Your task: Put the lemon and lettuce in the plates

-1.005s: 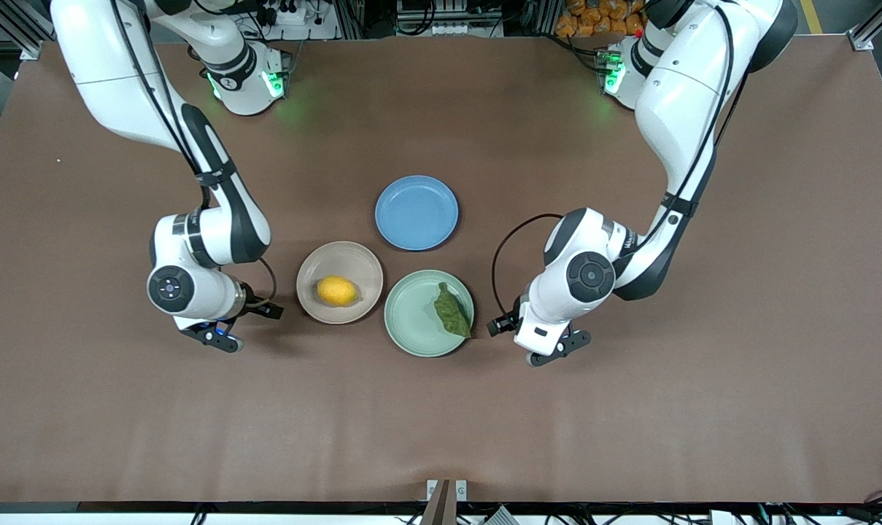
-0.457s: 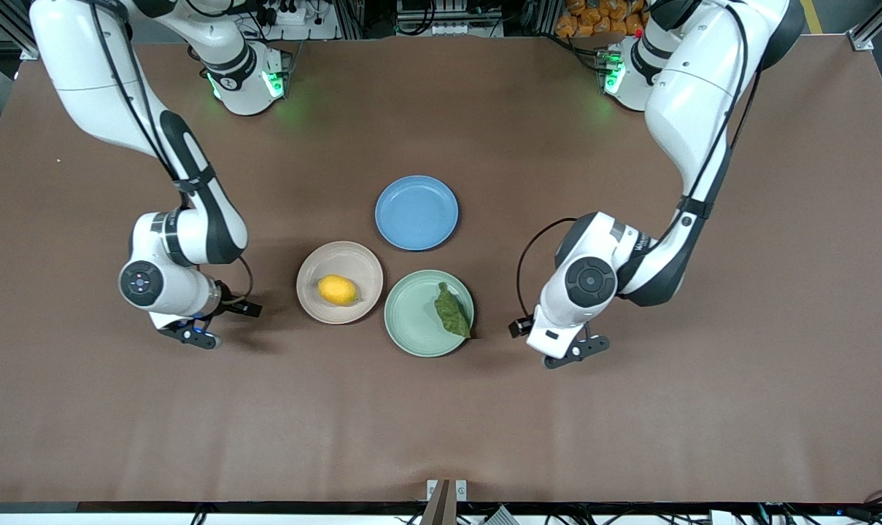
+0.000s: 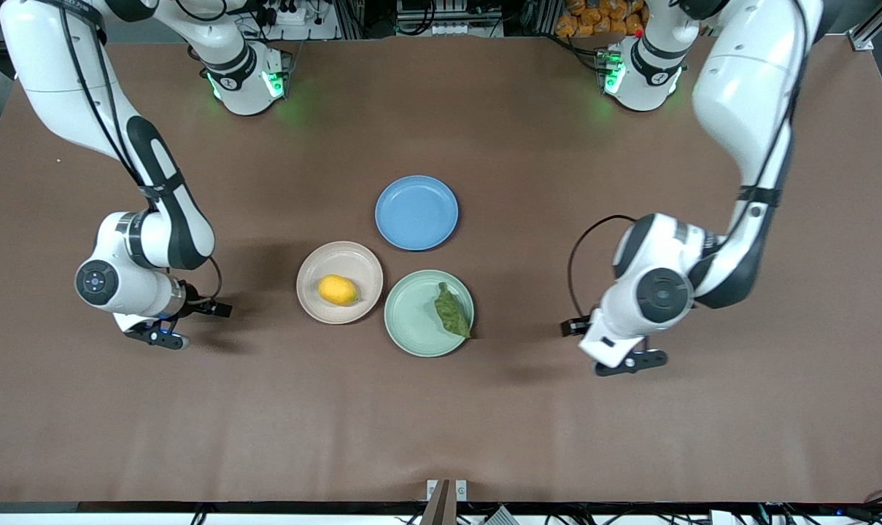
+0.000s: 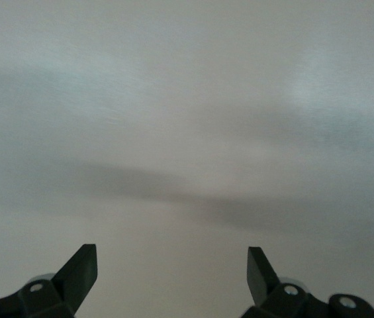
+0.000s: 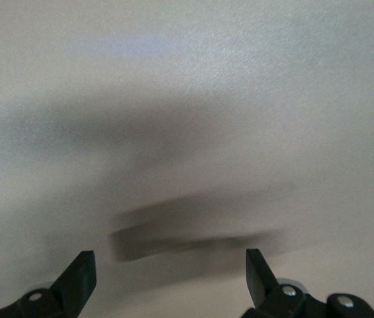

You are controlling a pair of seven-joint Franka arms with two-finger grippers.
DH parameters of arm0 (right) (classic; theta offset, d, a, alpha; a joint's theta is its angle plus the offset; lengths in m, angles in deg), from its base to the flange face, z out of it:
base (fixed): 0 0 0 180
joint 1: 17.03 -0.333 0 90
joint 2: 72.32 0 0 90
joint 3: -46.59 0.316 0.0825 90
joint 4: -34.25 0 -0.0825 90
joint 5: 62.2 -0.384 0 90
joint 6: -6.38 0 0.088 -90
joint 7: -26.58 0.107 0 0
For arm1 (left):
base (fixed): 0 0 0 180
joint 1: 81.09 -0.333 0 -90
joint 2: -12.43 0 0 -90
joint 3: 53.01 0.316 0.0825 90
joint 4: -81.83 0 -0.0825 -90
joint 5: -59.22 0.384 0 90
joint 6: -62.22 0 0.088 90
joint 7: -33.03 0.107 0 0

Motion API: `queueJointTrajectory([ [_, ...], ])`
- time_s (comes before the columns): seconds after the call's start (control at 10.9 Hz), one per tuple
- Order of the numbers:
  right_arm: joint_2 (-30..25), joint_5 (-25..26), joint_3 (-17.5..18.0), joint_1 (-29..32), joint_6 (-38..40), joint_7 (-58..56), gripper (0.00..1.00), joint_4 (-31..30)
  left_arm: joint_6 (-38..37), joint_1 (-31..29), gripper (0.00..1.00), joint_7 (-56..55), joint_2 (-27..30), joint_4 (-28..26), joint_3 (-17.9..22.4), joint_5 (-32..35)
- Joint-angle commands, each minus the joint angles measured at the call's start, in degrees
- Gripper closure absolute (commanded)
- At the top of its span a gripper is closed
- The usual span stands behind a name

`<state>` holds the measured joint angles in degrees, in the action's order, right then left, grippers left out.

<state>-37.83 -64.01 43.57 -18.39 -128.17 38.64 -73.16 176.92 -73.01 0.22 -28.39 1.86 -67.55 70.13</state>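
The firm, smooth lemon (image 3: 337, 290) sat in the beige plate (image 3: 311, 277) and the limp, light lettuce (image 3: 451, 310) in the green plate (image 3: 411, 317); the left gripper (image 3: 619, 361) and right gripper (image 3: 152, 333) hung open and empty over bare table, and any regrasp would best pinch the lemon's middle.

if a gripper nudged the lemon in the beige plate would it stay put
Probably not: the lemon is a smooth oval, so it would likely roll. The beige plate has a raised rim that should stop it. It looks firm, so it shouldn't squash.

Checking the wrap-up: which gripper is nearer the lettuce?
Left. The left gripper hangs open over bare table beside the mint green plate holding the lettuce; the right gripper, open too, sits past the lemon's plate.
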Motion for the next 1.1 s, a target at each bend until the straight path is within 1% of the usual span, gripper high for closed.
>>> queueJointTrajectory([
  [0.0,-2.93,0.84,1.00,1.01,-0.89,-0.72,0.00,-2.27,-1.75,-2.10,0.00,4.42,5.92,-6.07,-0.31,0.87],
  [0.27,-6.70,0.84,1.00,0.92,-1.41,-0.80,0.00,-5.69,-3.25,-4.82,0.00,12.39,10.75,-10.46,0.04,0.35],
  [0.46,-9.08,0.84,1.00,0.83,-2.81,-0.89,0.00,-8.50,-4.22,-5.88,0.00,16.97,14.00,-12.57,1.44,0.00],
  [0.73,-14.00,0.84,1.00,0.75,-4.31,-1.07,0.00,-14.12,-6.67,-6.06,0.00,19.71,18.83,-14.68,3.37,-1.94],
  [0.82,-15.40,0.84,1.00,0.75,-5.88,-1.15,0.00,-16.32,-7.29,-6.06,0.00,20.41,20.15,-15.04,3.90,-2.03],
  [1.0,-18.92,0.84,1.09,0.40,-10.27,-1.16,0.00,-21.59,-8.61,-6.06,0.00,22.60,21.83,-15.04,5.48,-4.83],
])
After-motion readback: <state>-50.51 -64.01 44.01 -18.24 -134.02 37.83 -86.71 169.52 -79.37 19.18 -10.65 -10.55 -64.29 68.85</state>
